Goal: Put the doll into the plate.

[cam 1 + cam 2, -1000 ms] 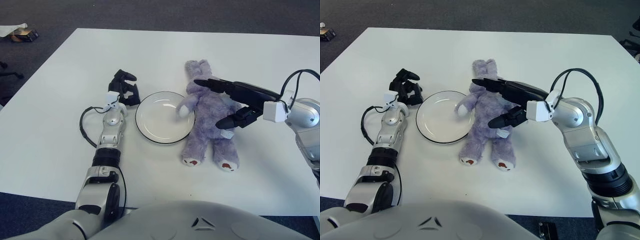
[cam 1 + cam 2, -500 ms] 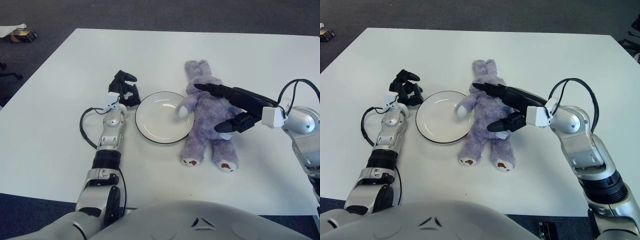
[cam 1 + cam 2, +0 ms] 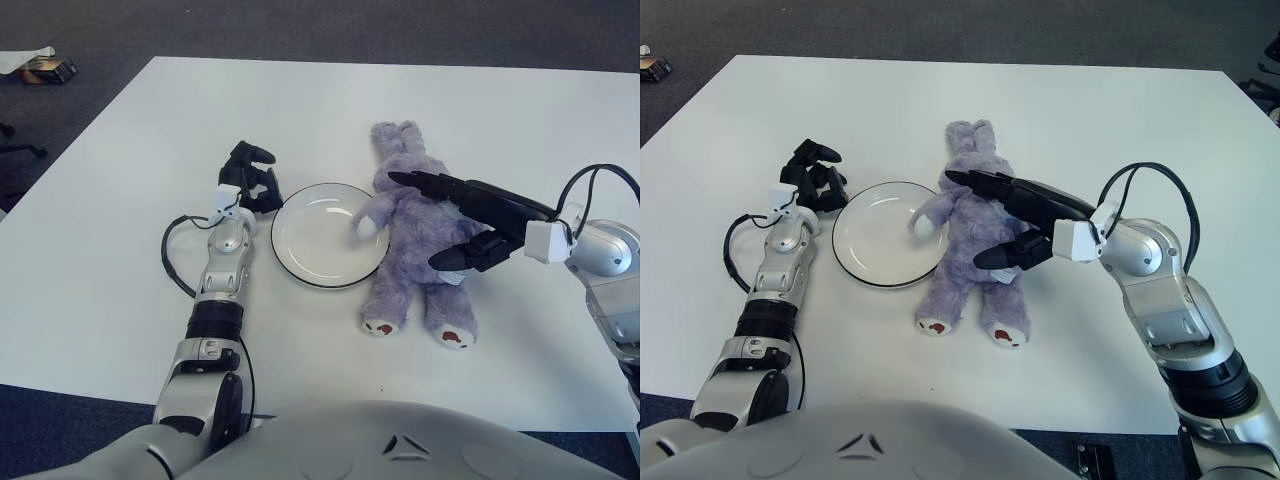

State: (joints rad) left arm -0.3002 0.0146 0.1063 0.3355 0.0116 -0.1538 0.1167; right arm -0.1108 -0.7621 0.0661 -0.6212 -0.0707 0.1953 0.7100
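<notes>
A purple plush rabbit doll (image 3: 415, 245) lies on its back on the white table, ears pointing away from me, one white-tipped arm over the rim of the plate. The white plate (image 3: 305, 245) with a dark rim sits just left of the doll and holds nothing else. My right hand (image 3: 440, 220) reaches in from the right with its black fingers spread over the doll's belly, long fingers above and the thumb near its right side; it is open. My left hand (image 3: 250, 175) lies on the table by the plate's upper left edge, fingers curled.
The white table (image 3: 100, 260) reaches the far edge at the top, with dark carpet beyond. A small box (image 3: 48, 70) lies on the floor at the far left. A black cable loops beside my left forearm (image 3: 170, 250).
My right hand has stayed in about the same place over the doll's belly. The doll has shifted slightly. The left hand and plate have stayed put.
</notes>
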